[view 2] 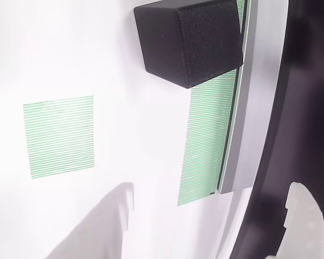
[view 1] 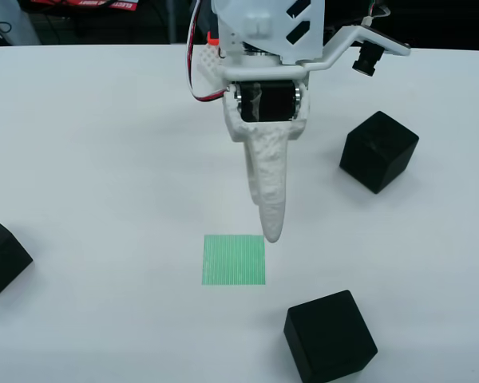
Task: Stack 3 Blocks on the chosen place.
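Observation:
Three black blocks lie apart on the white table in the view from the front: one at the back right [view 1: 378,150], one at the front [view 1: 330,335], one cut off by the left edge [view 1: 0,255]. The chosen place [view 1: 235,259], a green striped square, is bare. My gripper [view 1: 271,230] hangs point-down with its tip just above the square's far right corner. In the view that rides on the gripper, the gripper [view 2: 210,210] stands open with nothing between its white fingers [view 2: 105,226], the green square [view 2: 59,137] to the left and one block [view 2: 189,40] at the top.
In the view that rides on the gripper, a grey strip [view 2: 232,151] with a second green striped band [view 2: 205,140] beside it runs below that block, and a dark curved edge [view 2: 275,135] lies to its right. Dark clutter lines the table's far edge [view 1: 80,4].

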Action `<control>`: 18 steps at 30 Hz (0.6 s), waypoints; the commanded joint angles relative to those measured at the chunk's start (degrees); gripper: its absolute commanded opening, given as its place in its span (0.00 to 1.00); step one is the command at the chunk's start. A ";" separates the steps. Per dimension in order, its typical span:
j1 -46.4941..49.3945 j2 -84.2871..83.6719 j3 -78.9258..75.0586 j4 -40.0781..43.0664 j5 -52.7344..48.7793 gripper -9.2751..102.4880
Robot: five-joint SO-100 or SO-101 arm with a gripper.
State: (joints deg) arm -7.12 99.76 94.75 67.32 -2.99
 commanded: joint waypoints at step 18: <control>-4.31 -31.03 -34.98 15.56 -0.53 0.42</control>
State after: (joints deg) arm -10.81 69.87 65.04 82.18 -3.16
